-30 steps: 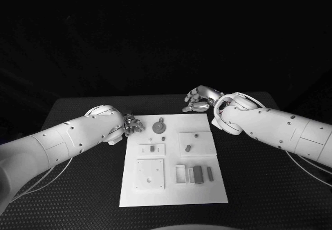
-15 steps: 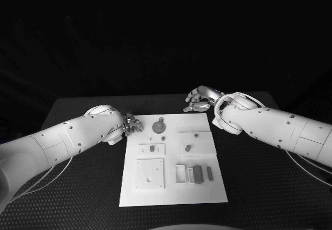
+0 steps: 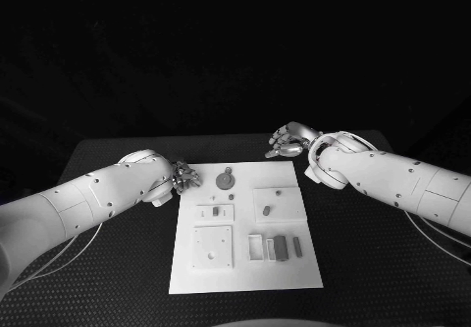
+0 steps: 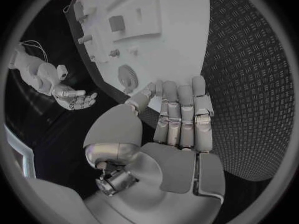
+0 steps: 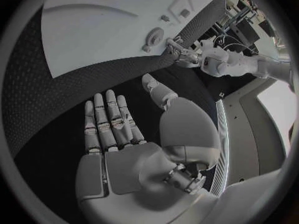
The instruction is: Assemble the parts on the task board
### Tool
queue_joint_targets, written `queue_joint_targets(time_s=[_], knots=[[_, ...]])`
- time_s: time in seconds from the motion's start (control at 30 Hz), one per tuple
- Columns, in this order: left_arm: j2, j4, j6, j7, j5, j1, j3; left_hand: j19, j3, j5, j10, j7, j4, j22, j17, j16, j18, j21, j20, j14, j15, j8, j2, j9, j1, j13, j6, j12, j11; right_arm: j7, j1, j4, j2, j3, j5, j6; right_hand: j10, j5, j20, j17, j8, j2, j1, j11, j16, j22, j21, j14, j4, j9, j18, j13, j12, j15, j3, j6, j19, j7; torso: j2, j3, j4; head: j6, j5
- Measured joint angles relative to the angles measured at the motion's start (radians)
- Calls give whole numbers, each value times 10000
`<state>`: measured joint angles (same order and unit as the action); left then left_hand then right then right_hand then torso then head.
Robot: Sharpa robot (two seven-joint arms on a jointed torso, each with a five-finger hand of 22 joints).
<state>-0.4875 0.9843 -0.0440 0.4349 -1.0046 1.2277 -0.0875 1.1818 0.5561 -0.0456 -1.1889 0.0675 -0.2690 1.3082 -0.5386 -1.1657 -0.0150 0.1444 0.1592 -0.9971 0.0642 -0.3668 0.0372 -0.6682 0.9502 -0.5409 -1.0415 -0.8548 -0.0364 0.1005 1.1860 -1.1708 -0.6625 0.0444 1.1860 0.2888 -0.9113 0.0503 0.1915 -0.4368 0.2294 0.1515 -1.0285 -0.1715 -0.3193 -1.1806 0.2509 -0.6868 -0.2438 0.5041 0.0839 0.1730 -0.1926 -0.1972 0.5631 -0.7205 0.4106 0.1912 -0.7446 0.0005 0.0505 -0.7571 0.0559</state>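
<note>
Right hand point(image 3: 290, 142) has drifted a little further right and away from the board point(image 3: 246, 276) over the last second. It now hangs past the board's far right corner, above the tabletop point(image 3: 373, 272). Fingers apart, palm bare, holding nothing point(image 5: 134, 149).

Left hand point(image 3: 182, 176) hasn't moved. It sits at the board's far left edge, fingertips just beside the gear point(image 3: 226, 180), not clearly touching it. Fingers curled and side by side, nothing in them point(image 4: 181, 119).

Parts unchanged: gear near the far left corner, small pegs point(image 3: 267, 210) mid-board on their square plates, bars point(image 3: 282, 247) in a row toward the near right. Nothing picked up.

So no assembly step has begun. The right hand's drift looks like repositioning, not reaching. The left is better placed for a first grab, probably the gear.
</note>
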Motion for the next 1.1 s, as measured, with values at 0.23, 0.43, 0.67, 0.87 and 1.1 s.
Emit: queue_joint_targets(time_s=[0.23,0.43,0.67,0.87,1.1], knots=[[-327,347,-27,-19,602,-22,-8,33,-28,-1,-20,-10,-28,-4,-3,-30,2,37,32,-72,2,-60,0,-27,0,-9,-9,0,17,-24,0,143,15,0,-229,-47,0,0,0,11,0,0,0,0,0,-72,0,31,54,0,0,-77,40,-28,0,69,0,-1,7,0,1,31,-1],[-983,1313,36,21,1360,117,-14,32,-28,0,-47,-35,-29,-5,-12,-30,2,37,31,-72,2,-60,53,-35,-53,-9,-35,0,23,-32,1,370,43,0,-320,-151,21,0,34,27,0,39,-39,-21,47,-122,0,67,54,-15,1,-168,147,-63,0,155,-34,-22,21,6,12,51,-17],[-1628,2371,45,82,1783,130,-29,32,-42,2,-48,-34,-44,-6,-11,-69,1,76,31,-72,1,-91,53,-34,-53,-20,-107,-38,22,-10,1,594,136,-8,-367,-500,937,0,129,180,-70,335,-143,-82,427,-489,-244,969,636,-75,-401,-583,823,-147,174,683,-962,-104,32,6,38,95,-34],[-1944,3198,-45,119,1950,123,-54,64,-30,4,-49,-65,-82,-6,-24,-101,2,115,62,-153,10,-117,53,-34,-52,-32,-137,-39,22,-70,1,602,139,-11,-380,-616,1107,0,140,125,-70,475,-287,-250,426,-919,-244,1088,1020,-14,-475,-769,998,-265,303,787,-1176,-142,37,-1,45,94,-59],[-2185,3734,-324,181,1725,95,-267,181,-18,25,-99,-97,-96,-7,-45,-184,1,265,100,-286,73,-175,53,-37,-52,-73,-241,-115,43,-146,1,537,104,-14,-387,-619,1107,0,106,114,-29,475,-287,-250,426,-1007,-244,1123,1075,8,-474,-793,998,-300,303,820,-1212,-109,29,-1,33,94,-87]])
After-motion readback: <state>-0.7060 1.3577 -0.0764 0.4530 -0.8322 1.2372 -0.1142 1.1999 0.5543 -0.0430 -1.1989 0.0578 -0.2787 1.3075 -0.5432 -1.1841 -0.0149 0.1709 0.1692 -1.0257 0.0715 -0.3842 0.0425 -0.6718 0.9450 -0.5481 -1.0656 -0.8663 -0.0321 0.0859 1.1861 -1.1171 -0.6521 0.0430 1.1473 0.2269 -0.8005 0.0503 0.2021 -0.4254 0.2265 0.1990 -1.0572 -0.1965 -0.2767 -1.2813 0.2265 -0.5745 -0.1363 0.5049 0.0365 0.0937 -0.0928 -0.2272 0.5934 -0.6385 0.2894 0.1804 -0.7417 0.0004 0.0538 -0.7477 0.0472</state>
